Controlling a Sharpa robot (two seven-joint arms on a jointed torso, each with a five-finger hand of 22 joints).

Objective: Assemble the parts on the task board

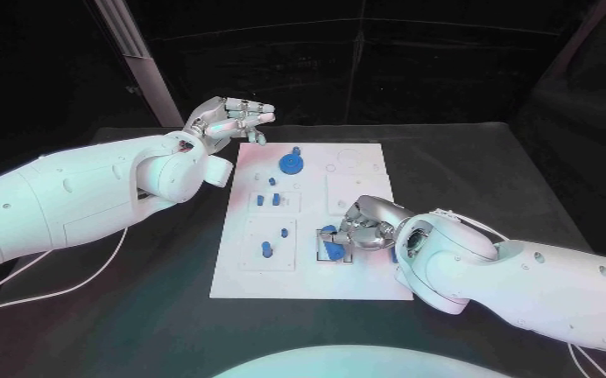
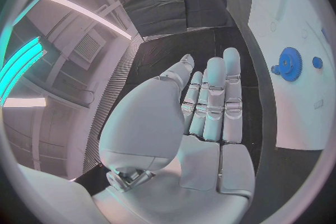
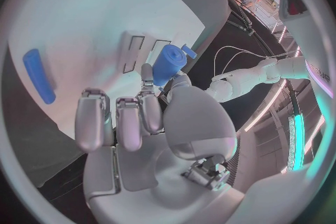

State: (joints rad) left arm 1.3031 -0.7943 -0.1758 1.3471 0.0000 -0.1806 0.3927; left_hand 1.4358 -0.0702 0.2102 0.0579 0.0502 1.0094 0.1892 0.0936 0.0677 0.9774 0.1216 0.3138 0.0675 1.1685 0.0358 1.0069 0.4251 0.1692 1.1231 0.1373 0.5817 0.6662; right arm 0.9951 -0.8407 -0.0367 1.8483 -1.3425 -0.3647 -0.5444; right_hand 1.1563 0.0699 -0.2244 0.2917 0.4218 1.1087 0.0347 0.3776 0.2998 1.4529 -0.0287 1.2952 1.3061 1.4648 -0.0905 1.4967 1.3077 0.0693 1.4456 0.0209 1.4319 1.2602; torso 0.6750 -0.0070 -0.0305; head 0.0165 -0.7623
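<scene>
The white task board (image 1: 303, 273) lies mid-table. My right hand (image 1: 362, 228) hovers low over its near right part and pinches a blue cylindrical part (image 3: 167, 64) (image 1: 331, 234) between thumb and a finger, close to rectangular slots (image 3: 134, 49). A long blue part (image 3: 38, 75) lies on the board beyond the fingers. My left hand (image 1: 232, 119) hangs over the board's far left corner, fingers slightly bent and close together, holding nothing. A blue gear (image 1: 292, 164) (image 2: 288, 63) sits on the board's far part, with a small blue piece (image 2: 317, 62) beside it.
Several small blue parts (image 1: 268, 198) stand in the board's left column, and another blue part (image 1: 266, 247) lies nearer me. Round recesses (image 1: 346, 161) mark the far right corner. A slanted metal post (image 1: 126, 41) rises behind my left arm. Black table (image 1: 468, 177) surrounds the board.
</scene>
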